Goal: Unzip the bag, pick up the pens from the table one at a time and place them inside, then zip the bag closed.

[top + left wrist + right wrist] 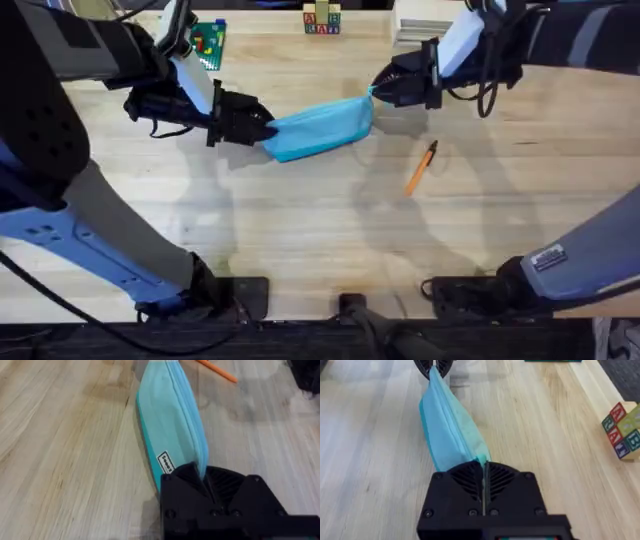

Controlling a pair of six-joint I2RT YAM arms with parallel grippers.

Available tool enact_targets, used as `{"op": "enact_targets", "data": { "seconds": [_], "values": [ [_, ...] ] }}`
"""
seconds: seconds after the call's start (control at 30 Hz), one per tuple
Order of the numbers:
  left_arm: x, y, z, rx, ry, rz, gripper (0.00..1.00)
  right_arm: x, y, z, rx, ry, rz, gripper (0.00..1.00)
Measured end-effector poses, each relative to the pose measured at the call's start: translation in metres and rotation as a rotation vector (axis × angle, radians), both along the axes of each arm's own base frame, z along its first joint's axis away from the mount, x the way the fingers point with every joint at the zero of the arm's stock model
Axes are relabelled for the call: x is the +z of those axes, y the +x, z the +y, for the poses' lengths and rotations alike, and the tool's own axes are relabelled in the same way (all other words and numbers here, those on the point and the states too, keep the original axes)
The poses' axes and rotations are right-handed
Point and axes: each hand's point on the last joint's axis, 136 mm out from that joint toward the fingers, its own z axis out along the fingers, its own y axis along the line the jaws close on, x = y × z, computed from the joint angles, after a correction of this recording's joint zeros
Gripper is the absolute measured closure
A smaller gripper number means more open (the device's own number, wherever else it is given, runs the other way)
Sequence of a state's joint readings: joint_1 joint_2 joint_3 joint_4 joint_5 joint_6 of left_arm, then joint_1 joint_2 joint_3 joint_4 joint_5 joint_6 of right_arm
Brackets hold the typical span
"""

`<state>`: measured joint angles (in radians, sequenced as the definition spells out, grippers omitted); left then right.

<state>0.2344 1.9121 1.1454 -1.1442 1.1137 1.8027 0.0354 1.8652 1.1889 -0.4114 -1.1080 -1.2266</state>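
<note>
The bag [322,128] lies across the middle of the surface [300,230], with one end held by each arm. It is light blue and long, and its zipper runs along the top edge.

The left gripper [262,128] has its jaws closed on the bag's left end. In the left wrist view the blue cloth goes in between the black fingers [186,476], and a small white label [165,461] shows on the side of the bag [170,415].

The right gripper [377,92] has its jaws closed tight on the bag's right end (maybe on the zipper pull, but it is too hidden to be sure). In the right wrist view the bag [451,430] stretches away to the left gripper [434,366] at its far end.

One orange pen [421,166] lies on the surface near the bag's right end, not touching it. Its dark tip points away from the arm bases. Some colored letter blocks [623,431] sit near the far edge.
</note>
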Motion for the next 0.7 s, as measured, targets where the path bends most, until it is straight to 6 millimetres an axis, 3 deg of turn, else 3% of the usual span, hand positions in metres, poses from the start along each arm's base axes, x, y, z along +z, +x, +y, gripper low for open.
{"op": "enact_targets", "data": {
  "seconds": [0.33, 0.7],
  "values": [
    [0.000, 0.000, 0.000, -0.001, 0.003, 0.001, 0.959, 0.012, -0.007, 0.018, 0.043, 0.055, 0.029, 0.970],
    [-0.001, 0.000, 0.000, -0.001, 0.003, 0.001, 0.959, 0.015, -0.026, 0.054, 0.143, 0.064, 0.028, 0.970]
  ]
}}
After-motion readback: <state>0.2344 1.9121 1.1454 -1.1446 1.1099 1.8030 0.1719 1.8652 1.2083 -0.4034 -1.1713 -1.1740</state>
